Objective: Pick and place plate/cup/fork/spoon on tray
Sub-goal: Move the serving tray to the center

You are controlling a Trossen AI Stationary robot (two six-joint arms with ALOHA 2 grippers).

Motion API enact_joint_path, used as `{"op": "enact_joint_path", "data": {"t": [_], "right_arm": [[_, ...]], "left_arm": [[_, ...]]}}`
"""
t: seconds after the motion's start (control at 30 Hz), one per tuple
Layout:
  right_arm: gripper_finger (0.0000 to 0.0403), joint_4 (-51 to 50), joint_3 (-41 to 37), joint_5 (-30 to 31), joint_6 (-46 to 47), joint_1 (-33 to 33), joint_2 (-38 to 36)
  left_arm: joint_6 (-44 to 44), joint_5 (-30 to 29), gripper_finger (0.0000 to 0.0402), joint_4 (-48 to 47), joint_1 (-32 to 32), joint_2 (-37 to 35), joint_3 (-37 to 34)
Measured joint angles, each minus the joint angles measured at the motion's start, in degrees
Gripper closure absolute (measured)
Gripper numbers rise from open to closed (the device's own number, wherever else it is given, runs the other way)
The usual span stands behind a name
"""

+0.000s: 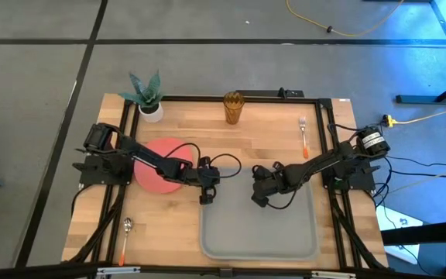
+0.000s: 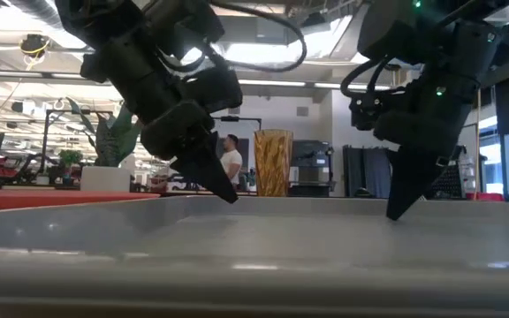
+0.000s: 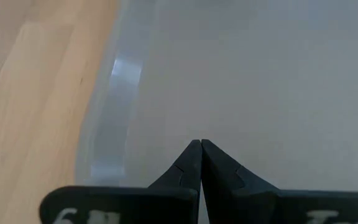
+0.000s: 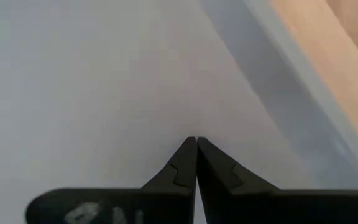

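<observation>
The grey tray [image 1: 258, 229] lies at the table's near middle. My left gripper [image 1: 206, 198] is shut and empty over the tray's far left corner. My right gripper [image 1: 259, 200] is shut and empty over the tray's far edge. In the low view both point down, left [image 2: 228, 199] and right [image 2: 394, 215], with their tips at the tray. The coral-red plate [image 1: 157, 177] lies flat left of the tray, partly under my left arm. The amber cup [image 1: 233, 108] stands at the far edge. The fork [image 1: 304, 136] lies at the far right and the spoon [image 1: 125, 235] at the near left. My left gripper's shut tips stand just inside the tray's rim [image 3: 114, 118]; I cannot tell whether they touch the tray. My right gripper's shut tips are low over the tray's floor [image 4: 104, 93]; I cannot tell whether they touch it.
A white pot with a green plant [image 1: 147, 97] stands at the far left corner. A black frame [image 1: 327, 147] runs along the table's sides. A person [image 2: 231, 163] stands in the room beyond the table.
</observation>
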Motion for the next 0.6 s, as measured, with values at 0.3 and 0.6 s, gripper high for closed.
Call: {"op": "enact_joint_path", "data": {"t": [0.3,0.6], "right_arm": [[0.0389,0.3,0.0,0.0,-0.2,-0.3,0.0],[0.0389,0.9,0.0,0.0,-1.5,-0.3,0.0]], "left_arm": [[-0.5,0.4,0.0401,-3.3,2.4,0.5,0.0],[-1.5,-0.3,0.0401,-4.4,3.4,1.1,0.0]]}}
